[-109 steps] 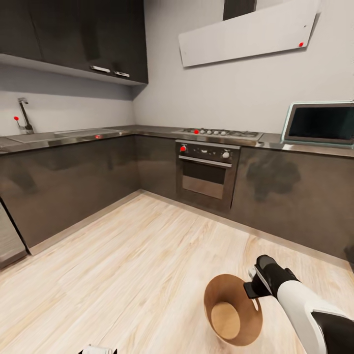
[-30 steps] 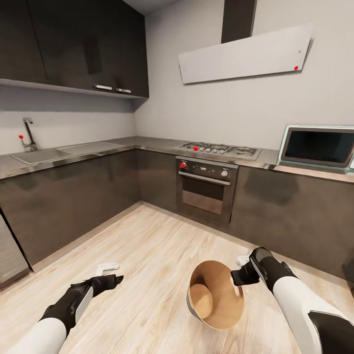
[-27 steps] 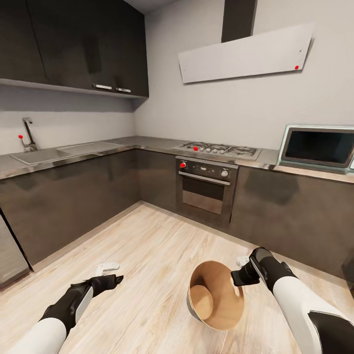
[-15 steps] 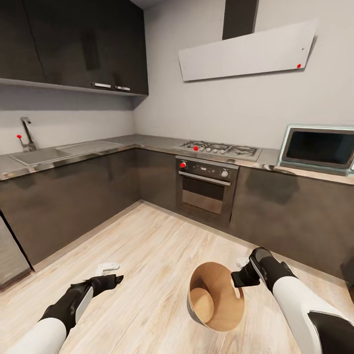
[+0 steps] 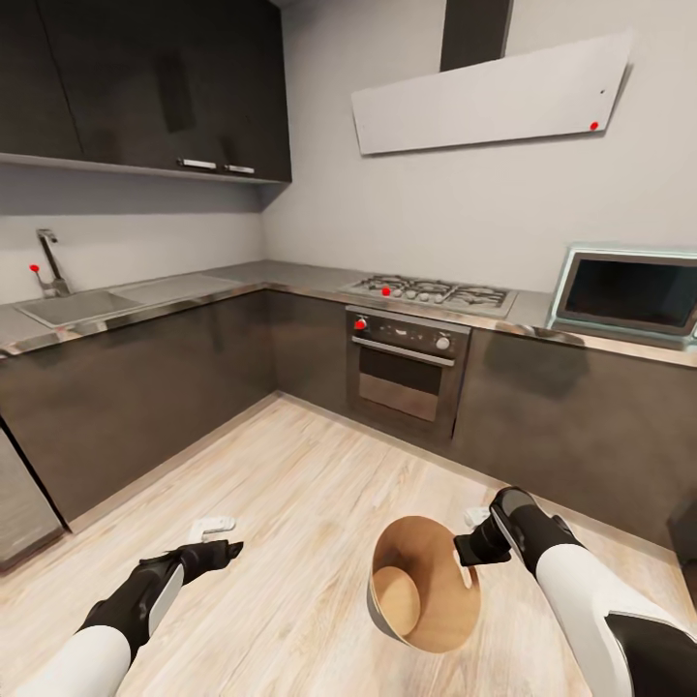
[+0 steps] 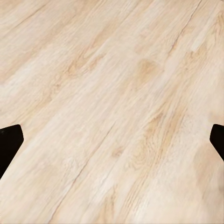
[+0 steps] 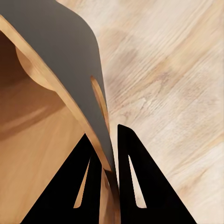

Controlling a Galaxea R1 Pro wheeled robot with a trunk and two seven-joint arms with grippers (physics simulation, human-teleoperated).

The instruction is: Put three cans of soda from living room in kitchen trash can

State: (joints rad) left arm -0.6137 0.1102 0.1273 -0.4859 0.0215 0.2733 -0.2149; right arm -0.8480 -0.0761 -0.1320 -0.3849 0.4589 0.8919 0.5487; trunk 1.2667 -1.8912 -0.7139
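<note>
Your right end effector (image 7: 108, 161) is clamped on the rim of the tash can (image 5: 426, 581): the right wrist view shows one black finger inside the wall and one outside, pinching the thin edge just below the slot handle (image 7: 100, 102). From the head view you get the grip (image 5: 481, 544) only as a dark block at the can's right rim, but you see the whole can, a round tapered bucket tilted with its mouth toward you, held just above the floor (image 5: 290, 484). Its inside is smooth tan wood with a paler round bottom; the wrist view adds the matt grey outer skin.

Your left end effector (image 5: 215, 552) has its fingers apart. In the left wrist view the two black fingertips (image 6: 9, 142) sit at opposite edges with bare pale planks between them. The head view places that arm low at the near left, over the same floor, with a small white piece of its own wrist showing.

Farther out, glossy dark grey cabinets (image 5: 145, 387) run along the left and far walls under a steel worktop (image 5: 290, 281). On the far side you have the oven (image 5: 407, 373), the gas hob (image 5: 431, 290), a slanted pale hood (image 5: 489, 92) and a microwave (image 5: 629, 290) at right; the sink (image 5: 73, 305) and tap (image 5: 50, 261) are at left.
</note>
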